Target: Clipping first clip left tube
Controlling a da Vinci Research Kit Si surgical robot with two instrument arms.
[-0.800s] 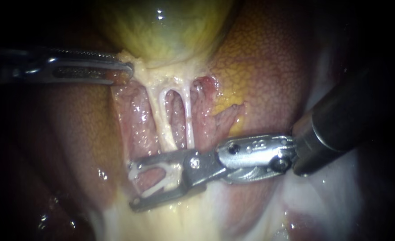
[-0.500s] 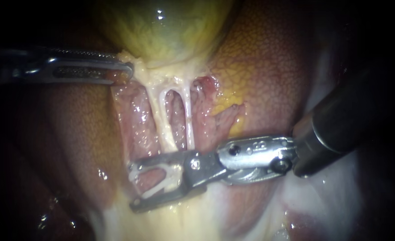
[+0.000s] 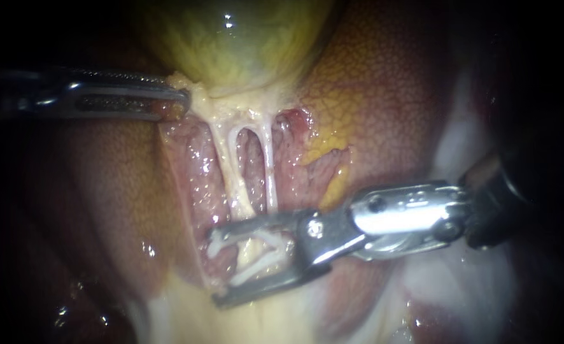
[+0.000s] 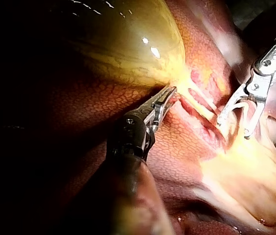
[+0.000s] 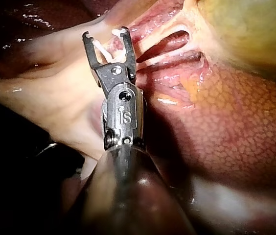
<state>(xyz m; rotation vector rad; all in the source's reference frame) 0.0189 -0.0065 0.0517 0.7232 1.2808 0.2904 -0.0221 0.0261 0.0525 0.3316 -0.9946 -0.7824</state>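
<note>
Closest in, the right instrument comes in from the right and lies low across the field. Its jaws stand wide, and a white clip sits between them, one leg along each jaw. In the right wrist view the same forked jaws point away with the clip cradled in the fork. Pale tissue lies around the tips.

The jaws straddle the lower end of the left tube. It runs down behind the upper jaw, and yellowish tissue shows in the gap. The clip is open, not pressed flat.

Just beside it, the thinner right tube ends at the upper jaw's edge, outside the fork as far as I can tell. A narrow dark window separates the two tubes, and they join at the top in pale tissue. Red, glistening liver lies on both sides.

Further back, the left instrument reaches in from the left. Its jaws are narrow, clamped on the pale fringe at the neck of the gallbladder. The left wrist view agrees: the tips bite right where the yellow-green sac narrows. The right instrument is ahead of them, well apart.
</note>
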